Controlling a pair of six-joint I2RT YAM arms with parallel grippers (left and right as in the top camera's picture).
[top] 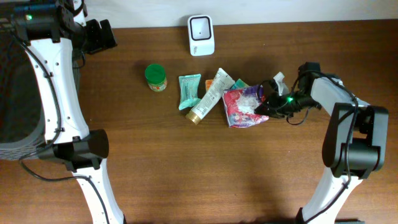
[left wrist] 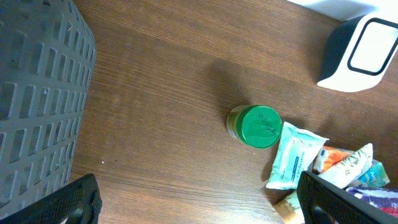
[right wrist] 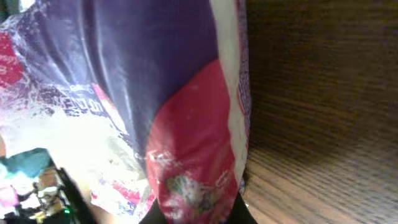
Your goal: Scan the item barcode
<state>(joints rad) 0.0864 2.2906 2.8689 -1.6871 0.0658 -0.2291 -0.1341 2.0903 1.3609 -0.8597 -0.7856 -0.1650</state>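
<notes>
Snack bag (top: 244,107), red, purple and white, lies right of centre on the desk (top: 186,168), at the right end of a cluster of items. The right arm's fingers (top: 268,104) are pinched closed on its right edge. Just left of the bag, and partly overlapping, lie a white tube (top: 208,96) and a teal packet (top: 189,91); a green-lidded jar (top: 155,77) stands apart further left. The white scanner (top: 201,35) sits at the far edge, with bare wood between it and the cluster. The whole near half of the desk is open.

The right wrist view is more than half filled by the bag's crinkled film; its print is too blurred to read. The left wrist view shows the wall of the grey slatted basket (left wrist: 37,93) at the far left, and the left fingers (left wrist: 74,202) spread wide, holding nothing, above bare wood.
</notes>
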